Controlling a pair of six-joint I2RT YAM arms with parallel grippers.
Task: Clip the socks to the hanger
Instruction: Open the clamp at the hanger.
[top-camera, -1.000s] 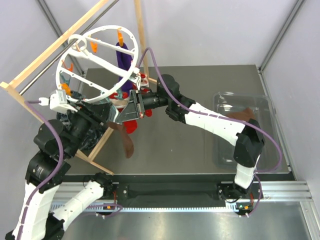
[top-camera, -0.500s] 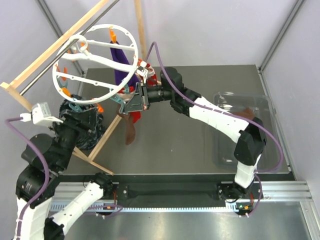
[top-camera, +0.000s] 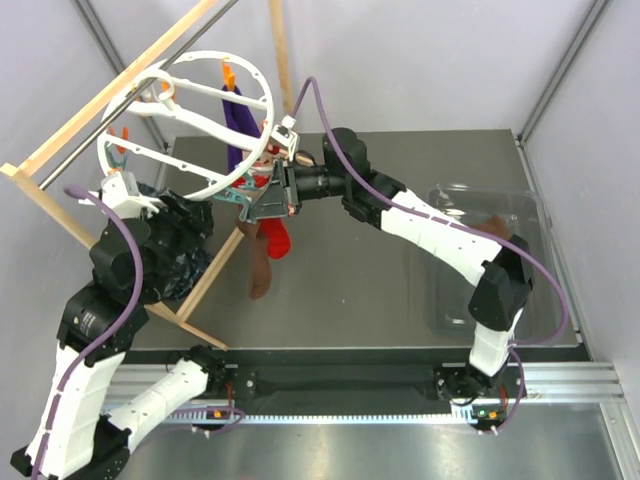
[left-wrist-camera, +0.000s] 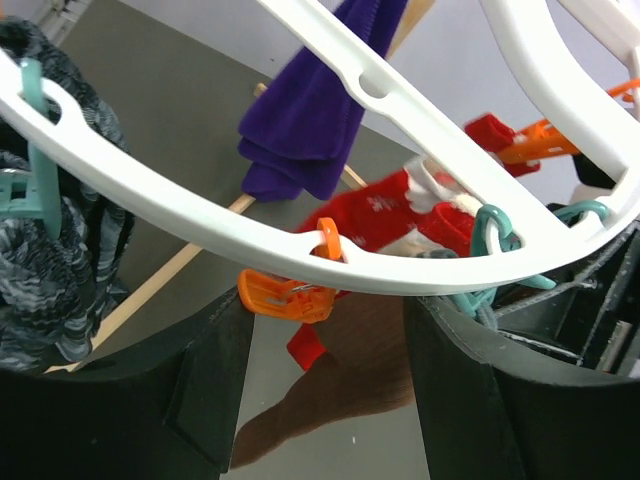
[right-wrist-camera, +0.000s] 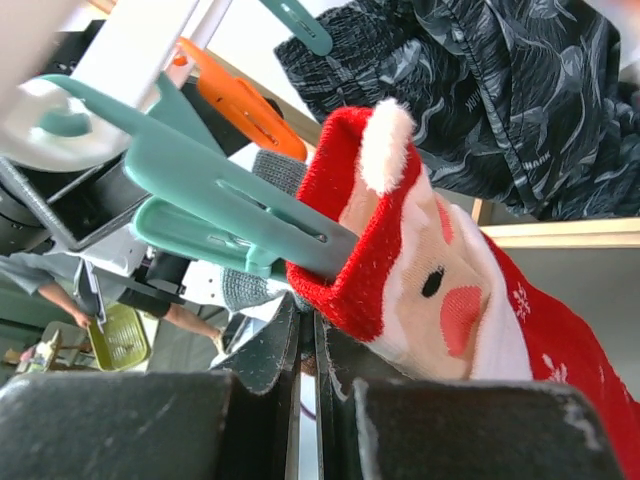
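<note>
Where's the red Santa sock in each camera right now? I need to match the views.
Top external: the red Santa sock hangs left of centre.
Left wrist: the sock is near centre, right of the purple cloth.
Right wrist: the sock is centre-right, its cuff in a teal clip.
Shared landmark: the dark patterned cloth.

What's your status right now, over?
Left gripper open at hanger rim. Right gripper shut on Santa sock, teal clip at its cuff. Purple sock hangs alongside.
</note>
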